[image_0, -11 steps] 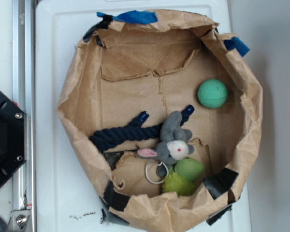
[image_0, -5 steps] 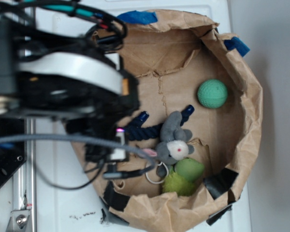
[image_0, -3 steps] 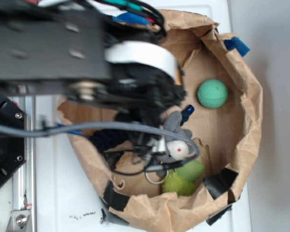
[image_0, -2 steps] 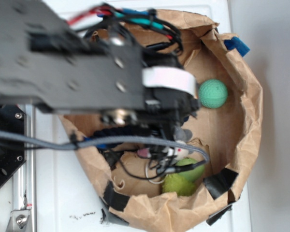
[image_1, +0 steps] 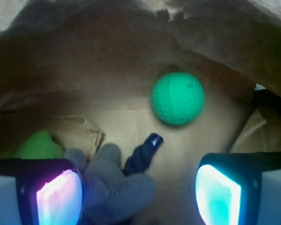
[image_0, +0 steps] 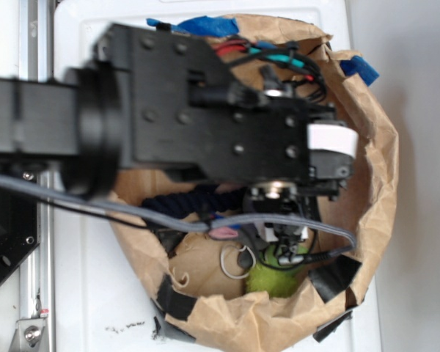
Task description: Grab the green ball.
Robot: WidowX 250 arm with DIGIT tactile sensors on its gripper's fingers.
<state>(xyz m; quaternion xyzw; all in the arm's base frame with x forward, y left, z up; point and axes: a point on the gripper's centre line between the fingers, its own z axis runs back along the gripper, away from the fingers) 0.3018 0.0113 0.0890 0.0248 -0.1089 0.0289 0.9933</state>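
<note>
The green ball [image_1: 178,98], mint-green and dimpled, lies on the brown paper floor ahead of my gripper [image_1: 138,197] and slightly right of its centre line, clear of both fingers. The gripper is open, its lit pads [image_1: 58,197] set wide apart. Between them, toward the left pad, lies a grey plush mouse [image_1: 117,187], untouched by the jaws. In the exterior view the arm [image_0: 227,125] hangs over the bag and hides the ball.
A dark blue rope toy [image_1: 143,154] [image_0: 180,202] lies beside the mouse. A lime-green fuzzy plush [image_1: 35,146] [image_0: 275,277] sits at the left of the wrist view. Crumpled paper bag walls [image_0: 374,169] ring everything, and a white surface [image_0: 81,293] lies outside.
The arm has come in from the left and swept right across the bag. It now covers the ball and most of the mouse in the exterior view.
</note>
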